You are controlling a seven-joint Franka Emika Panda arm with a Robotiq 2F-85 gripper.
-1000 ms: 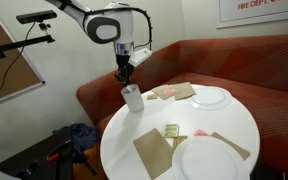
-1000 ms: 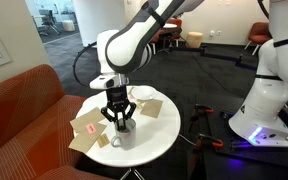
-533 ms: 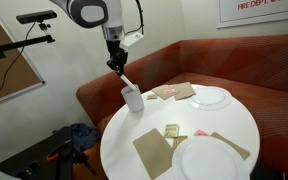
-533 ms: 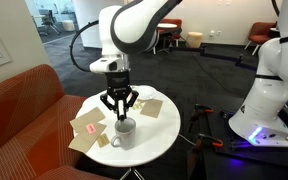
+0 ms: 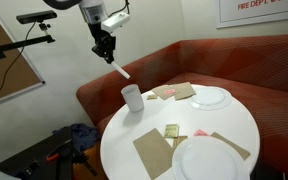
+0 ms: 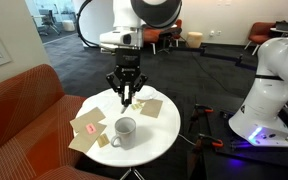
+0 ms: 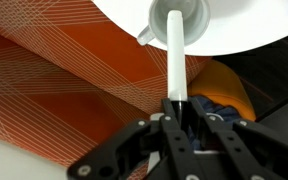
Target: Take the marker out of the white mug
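The pincer [image 5: 107, 57] is clamped on the marker [image 5: 119, 70], which hangs tilted in the air, its lower tip above and clear of the mug [image 5: 133, 97]. The mug stands upright near the edge of the surface [image 5: 219, 125]. I'd say the job now is a firm grip, a slow sideways carry away from the mug, then lowering onto a bare patch before letting go.

Curved rust-orange sofa [image 5: 246, 55], round white table [image 5: 134, 125], plain white wall [image 5: 174, 20] — dark carpeted office floor [image 6: 209, 80]
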